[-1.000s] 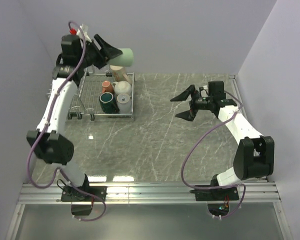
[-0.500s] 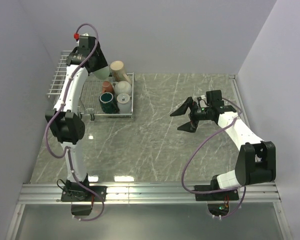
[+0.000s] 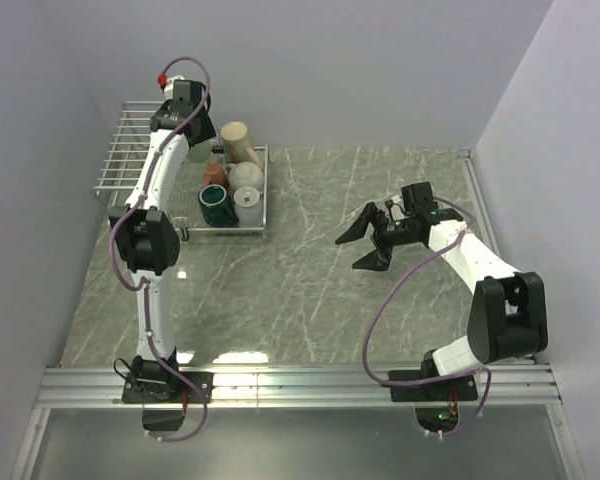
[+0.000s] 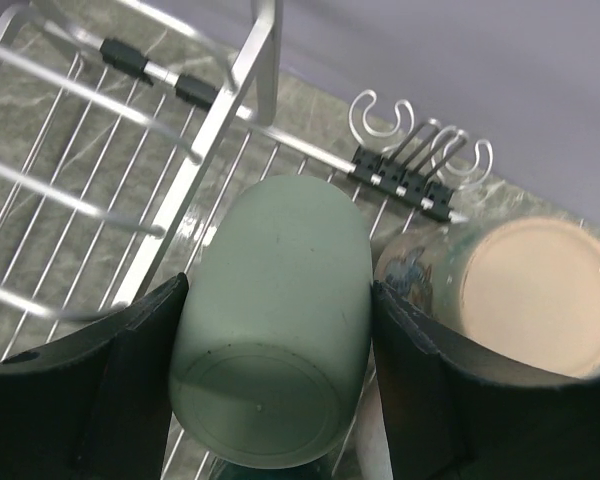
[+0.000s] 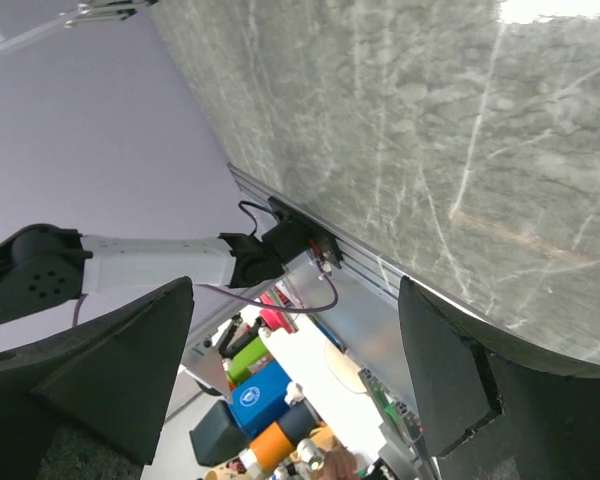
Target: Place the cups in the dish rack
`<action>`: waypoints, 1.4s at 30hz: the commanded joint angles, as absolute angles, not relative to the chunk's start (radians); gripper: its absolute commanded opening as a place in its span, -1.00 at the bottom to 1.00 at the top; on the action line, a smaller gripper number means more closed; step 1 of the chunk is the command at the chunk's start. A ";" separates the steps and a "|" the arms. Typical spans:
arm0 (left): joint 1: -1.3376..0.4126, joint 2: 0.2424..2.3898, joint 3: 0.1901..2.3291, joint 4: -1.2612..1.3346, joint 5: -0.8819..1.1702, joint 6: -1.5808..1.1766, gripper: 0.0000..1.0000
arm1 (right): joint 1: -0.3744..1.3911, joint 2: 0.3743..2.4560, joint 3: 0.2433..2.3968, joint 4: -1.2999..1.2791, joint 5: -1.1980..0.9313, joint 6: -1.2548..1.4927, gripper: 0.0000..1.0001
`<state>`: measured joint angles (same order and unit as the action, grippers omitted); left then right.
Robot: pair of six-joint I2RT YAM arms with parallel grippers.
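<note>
My left gripper point(image 4: 275, 400) is shut on the pale green cup point(image 4: 280, 300), gripping its sides with its base toward the camera, low over the dish rack point(image 4: 210, 130). In the top view the left gripper point(image 3: 195, 140) sits at the rack's far end and its arm partly hides this cup. The silver wire dish rack point(image 3: 263, 190) holds the taller beige cup point(image 3: 238, 140), also beside the green one in the left wrist view point(image 4: 525, 290), the orange-red cup point(image 3: 214, 172), cream-white cup point(image 3: 246, 176), dark green-black cup point(image 3: 216, 203) and pale blue cup point(image 3: 248, 207). My right gripper point(image 3: 365, 240) is open and empty over the table.
The rack's taller barred section point(image 3: 128, 140) stands at the far left against the wall. A hook holder point(image 4: 420, 150) sits at the rack's edge. The right wrist view shows grey marble table point(image 5: 430, 120) and the near rail point(image 5: 310, 240).
My left arm has swung the pale green cup from high above the rack down and in, low beside the beige cup. My right gripper has drifted slightly back and down.
</note>
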<state>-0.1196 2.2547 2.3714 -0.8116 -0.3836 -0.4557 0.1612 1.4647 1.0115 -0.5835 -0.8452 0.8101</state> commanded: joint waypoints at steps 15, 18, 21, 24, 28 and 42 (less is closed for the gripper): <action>-0.106 2.393 2.444 -0.670 -0.328 -0.451 -0.35 | 0.158 1.557 1.095 -0.615 -0.828 0.756 0.74; -0.104 2.398 2.419 -0.635 -0.319 -0.448 -0.04 | 0.158 1.568 1.097 -0.614 -0.828 0.753 0.74; -0.103 2.416 2.431 -0.634 -0.310 -0.448 0.35 | 0.153 1.580 1.101 -0.621 -0.828 0.747 0.73; -0.100 2.428 2.427 -0.630 -0.302 -0.453 0.67 | 0.152 1.588 1.101 -0.623 -0.830 0.744 0.73; -0.098 2.436 2.422 -0.634 -0.302 -0.454 0.99 | 0.149 1.597 1.106 -0.626 -0.828 0.739 0.73; -0.097 2.338 2.365 -0.620 -0.316 -0.469 0.99 | 0.147 1.600 1.104 -0.615 -0.839 0.742 0.72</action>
<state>-0.1127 2.4065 2.3959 -0.6464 -0.3134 -0.4492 0.1562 1.6085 1.0679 -0.6197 -0.8310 0.7563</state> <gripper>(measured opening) 0.990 0.862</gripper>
